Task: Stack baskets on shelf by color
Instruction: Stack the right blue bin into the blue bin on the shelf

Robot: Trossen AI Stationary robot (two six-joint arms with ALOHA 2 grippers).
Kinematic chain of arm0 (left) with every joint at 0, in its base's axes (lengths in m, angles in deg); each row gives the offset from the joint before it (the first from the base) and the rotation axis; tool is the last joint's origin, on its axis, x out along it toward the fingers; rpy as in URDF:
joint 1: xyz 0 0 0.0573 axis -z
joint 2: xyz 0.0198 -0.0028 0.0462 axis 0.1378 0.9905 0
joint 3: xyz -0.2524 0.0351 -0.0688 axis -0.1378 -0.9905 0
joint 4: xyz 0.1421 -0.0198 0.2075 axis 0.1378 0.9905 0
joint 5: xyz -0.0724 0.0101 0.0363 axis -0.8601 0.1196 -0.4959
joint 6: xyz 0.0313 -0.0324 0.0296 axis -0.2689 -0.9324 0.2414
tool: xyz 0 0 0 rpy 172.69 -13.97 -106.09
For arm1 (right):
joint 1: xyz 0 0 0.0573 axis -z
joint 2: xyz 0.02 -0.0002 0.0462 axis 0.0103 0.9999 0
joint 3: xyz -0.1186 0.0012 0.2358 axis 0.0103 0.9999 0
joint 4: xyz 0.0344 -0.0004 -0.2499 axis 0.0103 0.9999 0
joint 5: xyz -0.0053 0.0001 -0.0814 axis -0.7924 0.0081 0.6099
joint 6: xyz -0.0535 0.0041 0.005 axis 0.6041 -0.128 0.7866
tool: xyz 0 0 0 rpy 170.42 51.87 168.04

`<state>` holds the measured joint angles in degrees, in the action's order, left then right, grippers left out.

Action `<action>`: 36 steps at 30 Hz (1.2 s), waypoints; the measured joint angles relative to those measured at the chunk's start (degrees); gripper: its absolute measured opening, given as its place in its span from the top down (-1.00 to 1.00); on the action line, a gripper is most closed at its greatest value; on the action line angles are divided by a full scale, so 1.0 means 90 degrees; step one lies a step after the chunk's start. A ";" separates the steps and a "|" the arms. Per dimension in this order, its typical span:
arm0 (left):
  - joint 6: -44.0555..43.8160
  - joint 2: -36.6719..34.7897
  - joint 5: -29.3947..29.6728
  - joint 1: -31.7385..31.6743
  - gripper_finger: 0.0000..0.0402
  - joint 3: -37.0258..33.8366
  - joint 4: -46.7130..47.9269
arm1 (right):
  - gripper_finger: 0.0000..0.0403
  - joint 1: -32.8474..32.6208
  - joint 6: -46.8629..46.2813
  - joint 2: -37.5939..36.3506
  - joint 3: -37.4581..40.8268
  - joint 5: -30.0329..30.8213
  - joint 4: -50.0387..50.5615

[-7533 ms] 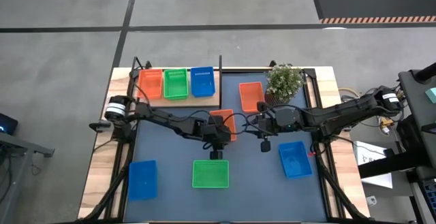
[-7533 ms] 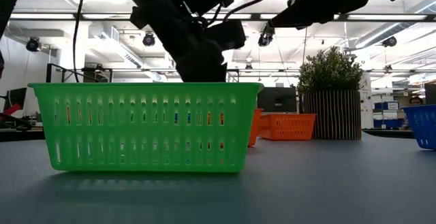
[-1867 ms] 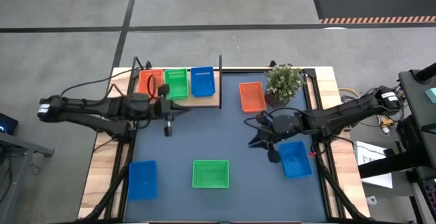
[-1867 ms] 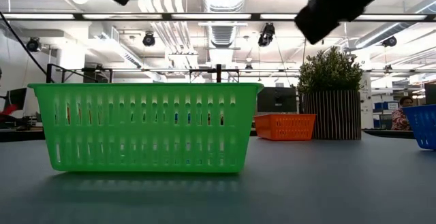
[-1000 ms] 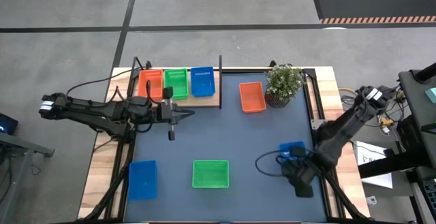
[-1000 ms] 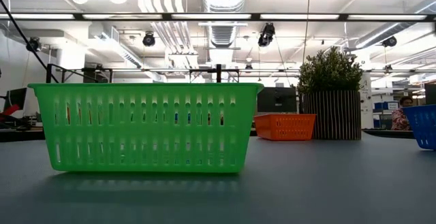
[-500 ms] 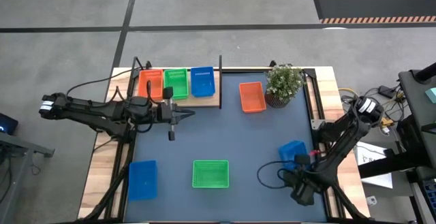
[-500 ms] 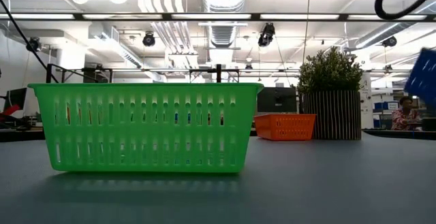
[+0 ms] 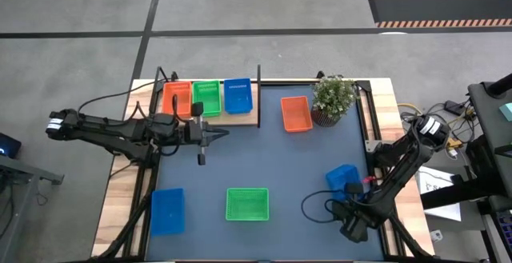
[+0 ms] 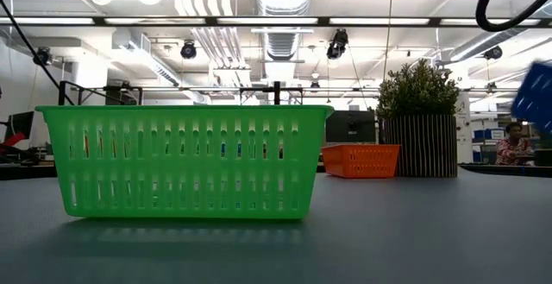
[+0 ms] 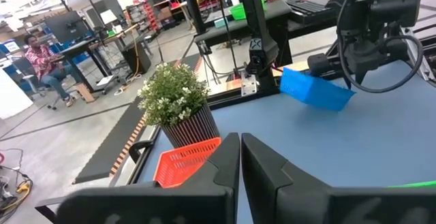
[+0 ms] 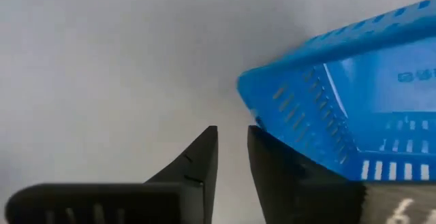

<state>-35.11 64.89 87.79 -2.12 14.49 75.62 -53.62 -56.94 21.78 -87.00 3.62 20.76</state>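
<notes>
On the shelf (image 9: pixel 240 119) at the far left stand an orange basket (image 9: pixel 177 97), a green one (image 9: pixel 206 97) and a blue one (image 9: pixel 237 95). On the mat lie an orange basket (image 9: pixel 295 113), a green basket (image 9: pixel 246 204) and a blue basket (image 9: pixel 167 210). A second blue basket (image 9: pixel 342 178) at the near right is tipped up, its far end raised (image 11: pixel 289 81). My right gripper (image 12: pixel 231 132) stands at its near end, open by a narrow gap that shows only mat. My left gripper (image 9: pixel 224 132) hovers shut in front of the shelf. My right gripper comes at the tipped blue basket from the table's near side, pointing straight down. The basket's slotted wall, near a corner (image 12: pixel 272 108), lies right beside the outer side of one finger (image 12: pixel 272 159). That finger hides the place of contact, so I cannot tell whether it touches.
A potted plant (image 9: pixel 334 97) stands at the far right beside the orange basket. A thin black post (image 9: pixel 258 95) rises at the shelf's right end. Open mat (image 9: pixel 264 155) lies between the two arms. People sit in the room beyond the table.
The blue basket at the near right has tipped up: in the low view its visible end has risen off the mat and now hangs tilted. My right gripper has drawn a long way toward the table's near edge.
</notes>
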 joint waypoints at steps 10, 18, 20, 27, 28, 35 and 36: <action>-0.0002 0.0002 0.0000 -0.0002 1.00 -0.0003 -0.0004 | 0.85 0.0002 0.0094 0.0000 -0.0251 0.0045 -0.0037; -0.0005 0.0009 0.0000 -0.0002 1.00 -0.0006 -0.0051 | 0.55 0.0002 0.0192 0.0022 -0.1315 0.0123 0.1779; -0.0013 0.0027 0.0000 -0.0002 1.00 -0.0011 -0.0197 | 0.43 0.0005 0.0211 0.0023 -0.1408 0.0421 0.2287; -0.0017 0.0061 -0.0002 -0.0001 1.00 0.0016 -0.0407 | 0.12 0.0061 0.0530 -0.0022 -0.0839 0.0863 0.2182; -0.0017 0.0061 -0.0001 -0.0002 1.00 0.0015 -0.0448 | 0.09 0.0065 0.0541 -0.0022 -0.0728 0.0882 0.2132; 0.0002 0.0061 -0.0002 -0.0002 1.00 0.0029 -0.0676 | 0.17 0.0255 0.0668 -0.0022 -0.0049 0.0904 0.1786; 0.0003 0.0058 -0.0002 -0.0002 1.00 0.0031 -0.0684 | 0.22 0.0273 0.0726 -0.0022 0.0025 0.0902 0.1640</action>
<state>-35.08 65.42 87.77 -2.14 14.77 69.47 -51.17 -50.41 21.59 -86.78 11.74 35.53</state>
